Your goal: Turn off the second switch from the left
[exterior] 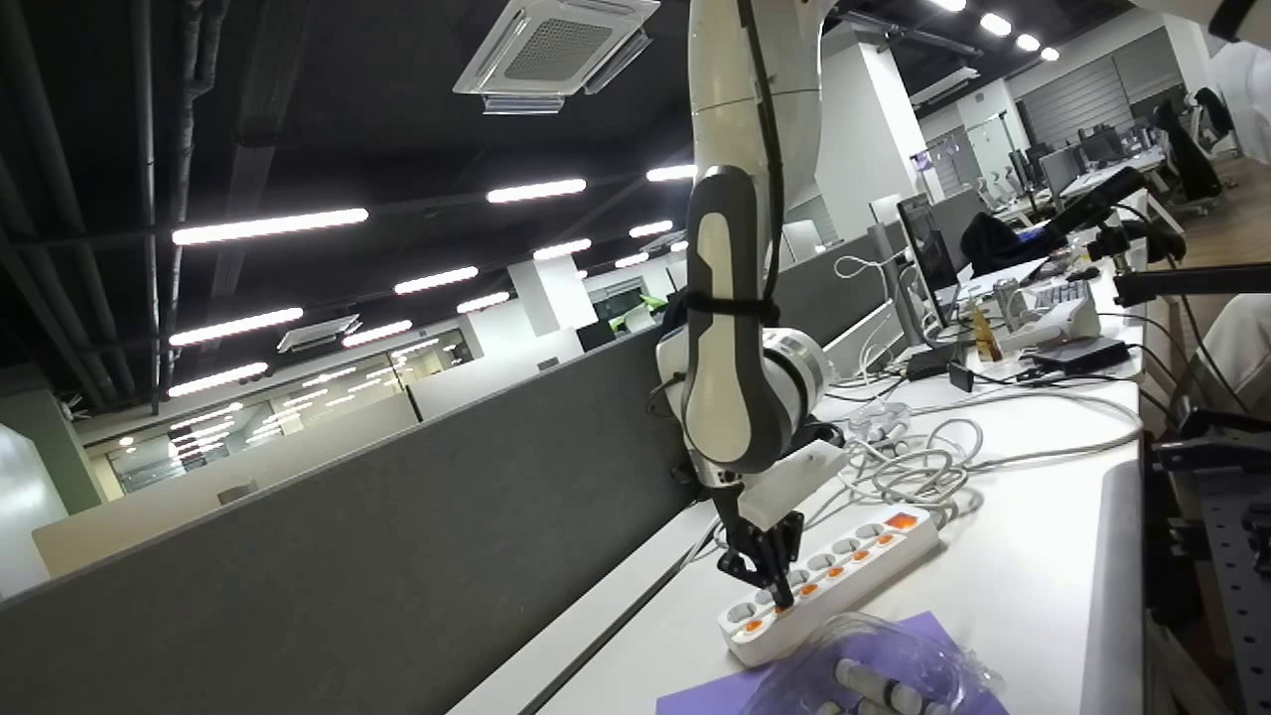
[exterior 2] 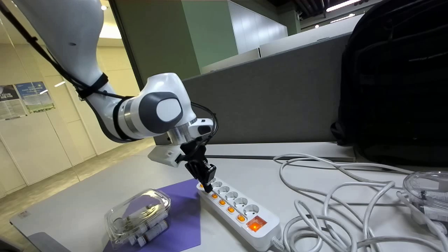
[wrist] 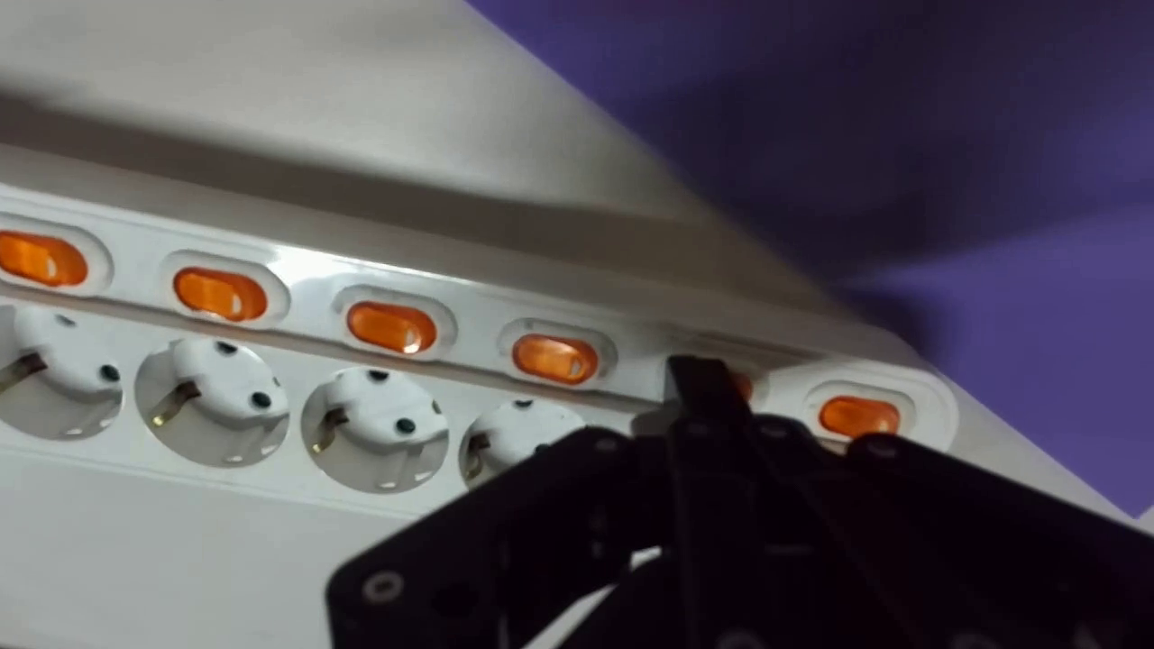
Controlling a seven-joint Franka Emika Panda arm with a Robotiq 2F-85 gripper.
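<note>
The white power strip [exterior: 874,581] lies on the table and also shows in the other views [exterior 2: 224,217] [wrist: 270,478]. It has a row of small orange rocker switches beside round sockets. The second switch from the left [wrist: 743,386] is mostly hidden under my fingertips; only its orange edge shows in the wrist view, where the row runs reversed. The leftmost switch [wrist: 859,416] is uncovered. My black gripper [wrist: 708,388] is shut and empty. It points down at the second switch in both exterior views [exterior: 782,599] [exterior 2: 208,189]. I cannot tell whether it presses the switch.
A clear plastic box [exterior 2: 138,213] with small white cylinders sits on a purple sheet [exterior 2: 185,224] by the strip's near end. Tangled white cords [exterior 2: 325,206] lie beyond the far end. A grey partition [exterior: 397,556] runs along the table's back. A black backpack [exterior 2: 395,87] stands there.
</note>
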